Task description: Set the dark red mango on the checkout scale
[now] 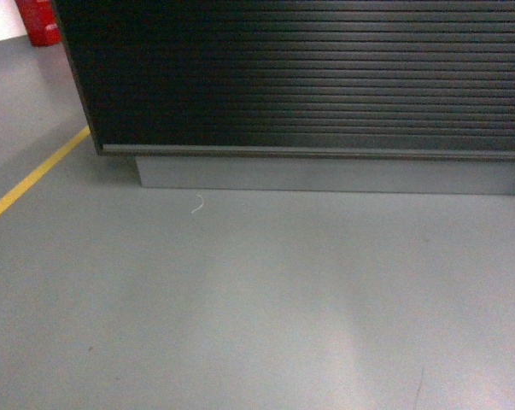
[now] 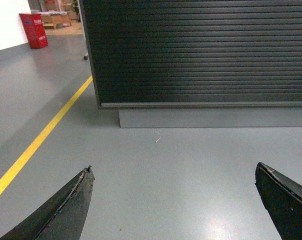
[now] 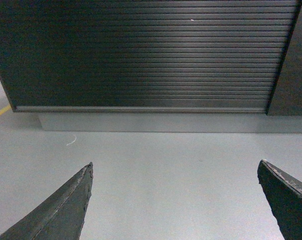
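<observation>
Dark red mango and scale out of view, only the checkout (image 1: 325, 77) ribbed front over grey floor (image 1: 240, 299), left gripper (image 2: 175, 200) and right gripper (image 3: 176, 200) fingers spread wide, empty; judgement: locate the mango first.

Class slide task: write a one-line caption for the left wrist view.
Open left gripper hangs over grey floor, facing the checkout beside a yellow line.

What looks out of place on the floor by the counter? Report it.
Only a small pale curled scrap lies on the grey floor, just in front of the checkout plinth; it looks like stray litter. Both the left gripper and the right gripper are open and empty.
</observation>
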